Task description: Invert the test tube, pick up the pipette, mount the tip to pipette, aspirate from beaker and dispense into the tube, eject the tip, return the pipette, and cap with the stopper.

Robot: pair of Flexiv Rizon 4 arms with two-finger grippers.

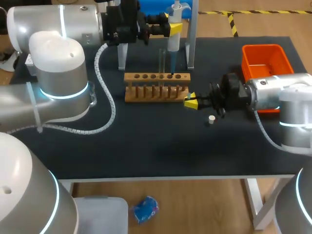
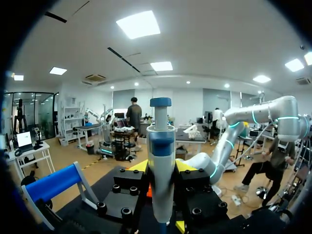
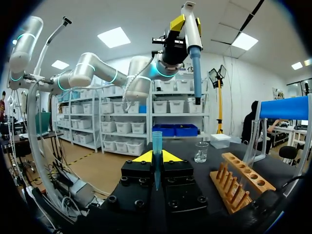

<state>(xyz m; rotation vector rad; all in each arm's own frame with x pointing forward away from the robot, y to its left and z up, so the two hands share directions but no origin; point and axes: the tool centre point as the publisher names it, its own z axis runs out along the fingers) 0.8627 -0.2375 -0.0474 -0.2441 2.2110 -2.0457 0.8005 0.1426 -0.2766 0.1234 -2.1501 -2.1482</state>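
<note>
While the left claw [image 1: 174, 29] stands clenched on the single pipette [image 1: 173, 46], its yellow fingers [image 2: 140, 166] pressing the barrel from two sides, the right claw [image 1: 190, 101] grasps the one blue tip [image 3: 156, 146] upright between its own fingers. From the head camera, the pipette hangs at 12 o'clock of the one wooden rack [image 1: 156, 87]. Its nose is over the holes toward the rack's 3 o'clock end, apart from the tip. One glass test tube [image 1: 161, 61] stands in the rack. The right claw sits just beside the rack's 4 o'clock corner. One white stopper [image 1: 211, 119] lies on the bench [image 1: 146, 146] at 5 o'clock of that claw, apart from it. One beaker [image 3: 201, 152] stands ahead of the right claw, past the rack's far end. One orange bin [image 1: 265, 61] sits at the rack's 2 o'clock.
</note>
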